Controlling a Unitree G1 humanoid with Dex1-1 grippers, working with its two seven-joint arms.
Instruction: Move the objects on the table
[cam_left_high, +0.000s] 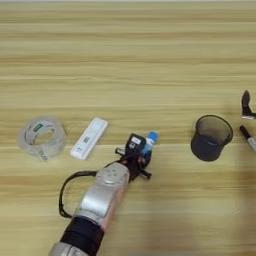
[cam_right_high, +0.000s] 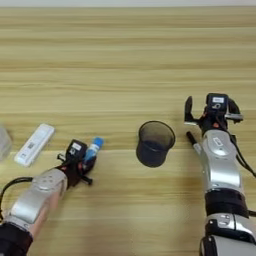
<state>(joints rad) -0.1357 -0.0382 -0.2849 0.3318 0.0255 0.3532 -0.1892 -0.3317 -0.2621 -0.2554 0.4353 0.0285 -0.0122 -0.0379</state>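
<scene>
Left gripper (cam_left_high: 146, 152): near the middle of the table front to back, left of centre, pinching the blue tube (cam_left_high: 149, 142) low on its body; tube tilts up and away, cap end free
Right gripper (cam_right_high: 207, 116): by the right edge, fingers spread, holding nothing; one black finger (cam_right_high: 188, 110) stands up just right of the cup
Cup (cam_right_high: 155, 143): black mesh, upright, open mouth up, between the two grippers, well apart from the tube
Cassette (cam_left_high: 89, 138): flat, white, lying slantwise just left of the left gripper
Tape (cam_left_high: 42, 138): clear roll toward the left edge, beside the cassette
Table (cam_left_high: 128, 55): far half bare wood
Risk, tube: the grip looks shallow and off-centre, so the tube could pivot or slip out if swung quickly toward the cup
Risk, cup: light and open; a nudge from either gripper would likely tip or slide it
Risk, cassette: close to the left arm; a sideways sweep could knock it
Writing: green label on the tape, marks on the cassette and a white tag on each gripper, none readable
</scene>
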